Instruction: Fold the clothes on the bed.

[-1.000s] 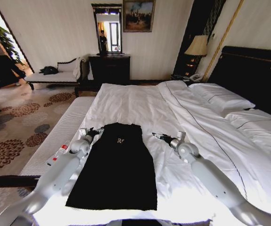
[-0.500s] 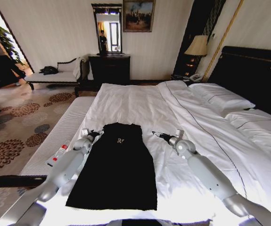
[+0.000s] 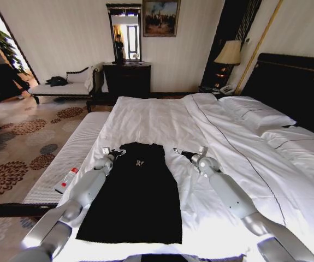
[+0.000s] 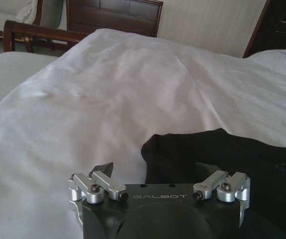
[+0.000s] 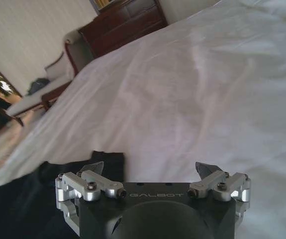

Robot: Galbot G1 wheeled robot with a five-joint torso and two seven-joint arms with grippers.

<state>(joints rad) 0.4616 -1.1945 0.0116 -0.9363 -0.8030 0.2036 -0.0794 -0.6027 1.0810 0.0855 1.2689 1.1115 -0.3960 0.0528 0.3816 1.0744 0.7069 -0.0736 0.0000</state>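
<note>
A black T-shirt [image 3: 136, 191] is spread flat on the white bed [image 3: 162, 117], in the lower centre of the head view. The left gripper [image 3: 117, 152] is held wide open at the shirt's upper left corner. The right gripper [image 3: 178, 152], also wide open, is held just beside the upper right corner.

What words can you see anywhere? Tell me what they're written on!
"GALBOT" on the body of the left gripper, seen from its wrist camera.
"GALBOT" on the body of the right gripper, seen from its wrist camera.
White lettering on the chest of the black T-shirt: too small to read.
</note>
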